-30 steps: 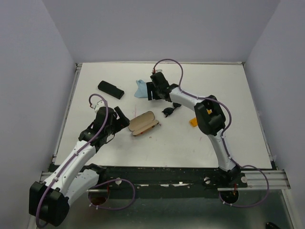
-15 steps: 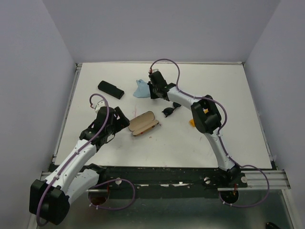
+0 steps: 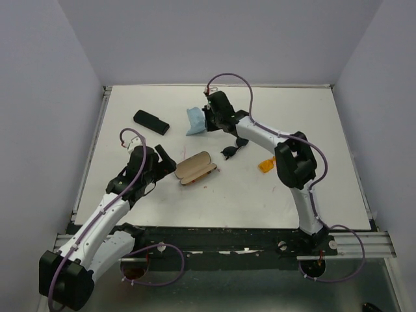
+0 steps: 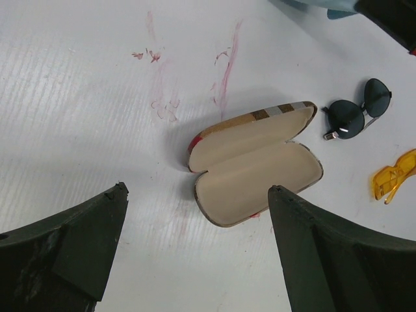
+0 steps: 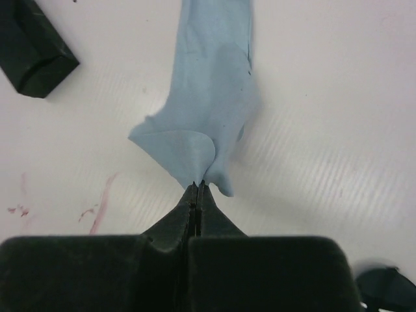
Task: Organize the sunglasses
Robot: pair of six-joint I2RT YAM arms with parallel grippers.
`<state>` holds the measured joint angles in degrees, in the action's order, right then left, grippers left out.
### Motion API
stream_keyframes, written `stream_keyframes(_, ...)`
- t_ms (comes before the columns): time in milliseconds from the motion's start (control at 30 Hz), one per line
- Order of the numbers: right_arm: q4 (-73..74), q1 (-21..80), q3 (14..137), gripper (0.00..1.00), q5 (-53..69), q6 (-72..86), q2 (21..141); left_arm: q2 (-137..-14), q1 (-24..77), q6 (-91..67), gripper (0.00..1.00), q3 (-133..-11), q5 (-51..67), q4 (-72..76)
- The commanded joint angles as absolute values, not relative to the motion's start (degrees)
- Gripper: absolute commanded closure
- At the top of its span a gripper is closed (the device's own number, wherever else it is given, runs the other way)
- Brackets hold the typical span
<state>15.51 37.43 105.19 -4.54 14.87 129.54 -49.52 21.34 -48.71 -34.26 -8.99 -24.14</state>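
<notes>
Sunglasses lie loose on the counter [image 3: 312, 130] in the top view, neither pair inside a case. The black-framed sunglasses [image 3: 231, 152] sit near my right tool [image 3: 203, 121], back toward my base and just beside that forearm. The orange sunglasses [image 3: 266, 164] lie farther back again, close to my right elbow. That right tool is pinched closed on a blue cloth [image 3: 194, 121], which is bunched up against its tips. A plain black case [image 3: 151, 121] lies closed off to that tool's left, well apart from it. My left tool [image 3: 168, 162] stands wide apart and holds nothing. A plaid case [image 3: 196, 168] lies open just ahead of it.

In the left wrist view my two fingers [image 4: 78, 240] are spread far apart at the bottom corners. The plaid case lies ahead between them, its cream lining facing up, and neither finger touches it. The black-framed sunglasses rest beyond the case and to the right, near its far end. The orange sunglasses lie farther right, cut off by the frame edge. Red marks [image 4: 224, 71] streak the counter beyond the case.

In the right wrist view my fingers are pressed together with an edge of the blue cloth caught between the tips. The cloth stretches away ahead of them. The plain black case shows ahead and to the left. A dark lens of the black-framed sunglasses peeks in beside my tool at the lower right.
</notes>
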Motion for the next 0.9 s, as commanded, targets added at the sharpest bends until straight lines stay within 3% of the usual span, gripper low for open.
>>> stream_keyframes(0,15.0,37.7,99.0,0.99,-3.5,15.2,118.1,-46.9,21.0,-48.5,0.01,-35.7,-8.4,-24.7)
stream_keyframes(433,20.8,37.7,67.8,0.99,-5.2,25.4,86.9,-46.8,21.0,-46.5,0.01,-36.7,-3.3,-19.8)
stream_keyframes(600,23.1,37.8,61.4,0.99,-0.5,30.2,79.6,-47.9,21.0,-45.6,0.01,-36.3,-1.1,-18.8)
stream_keyframes(700,24.3,38.7,59.3,0.99,8.4,31.6,76.2,-47.5,21.0,-45.4,0.01,-35.5,-0.2,-18.3)
stream_keyframes(867,30.6,44.6,58.8,0.99,11.3,35.0,71.9,-46.3,21.0,-44.6,0.01,-34.9,-0.1,-18.5)
